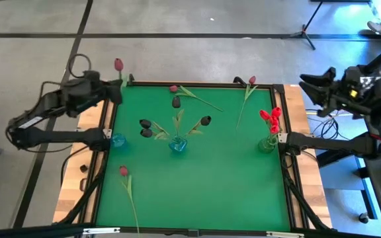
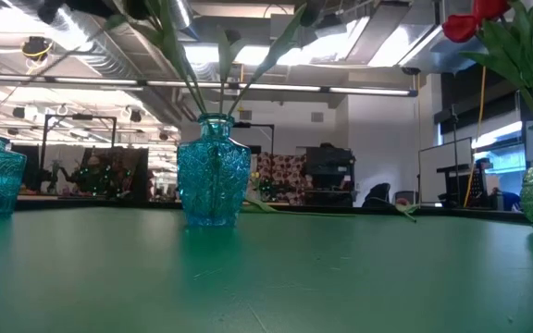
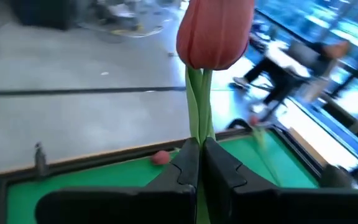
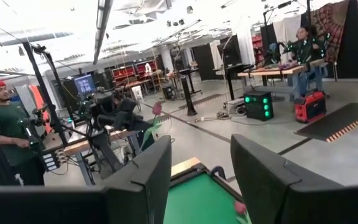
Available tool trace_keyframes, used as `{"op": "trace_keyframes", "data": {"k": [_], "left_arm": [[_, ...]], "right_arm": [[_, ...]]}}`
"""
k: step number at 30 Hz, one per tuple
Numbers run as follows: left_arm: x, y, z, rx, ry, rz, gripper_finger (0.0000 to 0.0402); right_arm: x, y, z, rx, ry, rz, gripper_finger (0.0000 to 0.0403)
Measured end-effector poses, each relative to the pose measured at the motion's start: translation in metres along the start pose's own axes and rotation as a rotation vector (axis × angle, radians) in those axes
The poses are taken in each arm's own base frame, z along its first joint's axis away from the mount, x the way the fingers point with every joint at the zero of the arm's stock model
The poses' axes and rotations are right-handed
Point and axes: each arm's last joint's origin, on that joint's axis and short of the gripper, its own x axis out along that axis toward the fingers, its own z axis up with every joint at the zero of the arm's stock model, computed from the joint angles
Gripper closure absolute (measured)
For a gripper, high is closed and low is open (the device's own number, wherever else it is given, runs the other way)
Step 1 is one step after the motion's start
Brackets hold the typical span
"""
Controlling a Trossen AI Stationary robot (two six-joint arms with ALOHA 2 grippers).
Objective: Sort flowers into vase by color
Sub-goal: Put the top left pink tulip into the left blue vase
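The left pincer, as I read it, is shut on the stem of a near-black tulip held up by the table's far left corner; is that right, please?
Not quite: the tulip is dull pink, not near-black. The left wrist view shows its head above the left pincer, which is shut on the stem, and the high view shows it by the table's far left corner.

A: Where's the left end effector (image 1: 119,89)?
B: Raised at the bench's eleven o'clock corner, fingers (image 3: 188,163) pinched together.
A: The right end effector (image 4: 201,171)?
B: Off the three o'clock edge, fingers apart, gripping nothing.
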Motion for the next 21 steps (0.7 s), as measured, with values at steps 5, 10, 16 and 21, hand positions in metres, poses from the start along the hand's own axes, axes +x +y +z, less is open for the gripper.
{"op": "trace_keyframes", "data": {"k": [5, 10, 16, 21], "left_arm": [[-0.018, 0.005, 0.001, 0.08, 0.023, -0.183, 0.0399], [-0.028, 0.008, 0.002, 0.184, 0.019, -0.304, 0.04], [-0.045, 0.019, 0.004, 0.262, -0.071, -0.433, 0.04], [-0.055, 0.039, -0.013, 0.246, -0.141, -0.569, 0.04]], "right_arm": [[0.019, 0.002, 0.009, -0.004, -0.088, -0.03, 0.0238], [0.029, 0.005, 0.021, 0.041, -0.218, -0.04, 0.0238], [0.027, 0.005, 0.028, 0.153, -0.299, -0.066, 0.0238], [0.029, 0.004, 0.027, 0.246, -0.292, -0.062, 0.0238]]}}
